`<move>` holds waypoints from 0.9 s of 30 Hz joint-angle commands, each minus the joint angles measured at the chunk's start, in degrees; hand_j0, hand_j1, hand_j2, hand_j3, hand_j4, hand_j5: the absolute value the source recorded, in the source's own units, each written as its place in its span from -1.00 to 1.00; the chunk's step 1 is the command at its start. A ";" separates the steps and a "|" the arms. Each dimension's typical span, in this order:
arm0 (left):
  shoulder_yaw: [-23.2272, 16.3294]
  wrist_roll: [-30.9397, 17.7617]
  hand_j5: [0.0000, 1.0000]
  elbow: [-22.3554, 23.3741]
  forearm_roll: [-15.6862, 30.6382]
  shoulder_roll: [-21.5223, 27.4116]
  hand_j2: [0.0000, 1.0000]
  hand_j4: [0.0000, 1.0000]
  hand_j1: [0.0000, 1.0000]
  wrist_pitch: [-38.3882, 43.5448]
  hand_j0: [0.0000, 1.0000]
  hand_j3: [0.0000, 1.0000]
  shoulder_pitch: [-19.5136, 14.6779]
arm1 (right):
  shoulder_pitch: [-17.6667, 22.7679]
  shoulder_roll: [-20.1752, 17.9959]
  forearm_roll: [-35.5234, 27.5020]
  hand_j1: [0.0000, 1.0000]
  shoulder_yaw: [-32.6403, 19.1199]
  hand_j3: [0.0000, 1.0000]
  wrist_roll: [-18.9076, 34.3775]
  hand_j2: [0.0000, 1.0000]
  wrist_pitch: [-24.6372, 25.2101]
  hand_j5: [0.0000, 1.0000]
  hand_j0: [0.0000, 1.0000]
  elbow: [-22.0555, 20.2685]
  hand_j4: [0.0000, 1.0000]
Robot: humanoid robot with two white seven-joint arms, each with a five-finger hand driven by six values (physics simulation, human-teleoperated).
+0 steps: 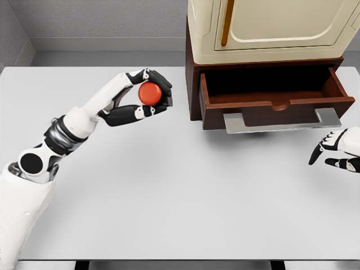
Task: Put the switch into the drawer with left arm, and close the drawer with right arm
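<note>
— Grey walls behind, and a wide pale-grey tabletop [169, 197] in front; at its far right stands a dark brown wooden cabinet [194, 84] with a cream-coloured appliance [270, 25] on top.

— And the task's thing?

— That round red-orange switch [149, 93], a small puck-like button, sits clamped between the black-tipped fingers and thumb of the left hand [143, 98], lifted clear of the table, left of the cabinet.

— So which way does it have to go?

— To the right, I'd judge. The open brown wooden drawer [270, 93] lies to the right of the hand, its mouth facing up, with the cabinet's left wall between the two. The hand is just beside that wall (near, not touching, as far as I can see). The move likely turns on carrying the switch rightward over the drawer's left side before letting go.

— Long axis of the drawer?

— Runs left to right across the view, with a flat grey metal handle [281, 121] along its front edge.

— The other arm?

— The right hand [337, 152] shows at the right edge, fingers loosely spread and holding nothing, below the handle's right end and nearer to it than the left hand is. Well placed for the push, it seems.
</note>
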 commanded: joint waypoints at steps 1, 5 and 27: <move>-0.04 0.04 -0.09 0.01 -1.63 -2.08 -0.09 -0.09 -0.09 0.82 -0.09 -0.09 0.00 | 0.00 -0.08 -0.41 0.05 0.02 0.05 -0.02 0.05 0.16 0.05 0.05 -0.02 0.05; -0.92 0.04 -0.09 0.09 -2.33 -3.57 -0.09 -0.09 -0.09 2.67 -0.09 -0.09 -1.93 | 0.00 -0.08 -0.41 0.07 0.02 0.07 -0.02 0.07 0.16 0.07 0.07 -0.02 0.07; -2.15 0.13 -0.09 1.85 -29.31 -16.05 -0.09 -0.09 -0.09 4.78 -0.09 -0.09 -9.41 | 0.00 -0.08 -0.41 0.07 0.02 0.07 -0.02 0.07 0.16 0.07 0.07 -0.02 0.07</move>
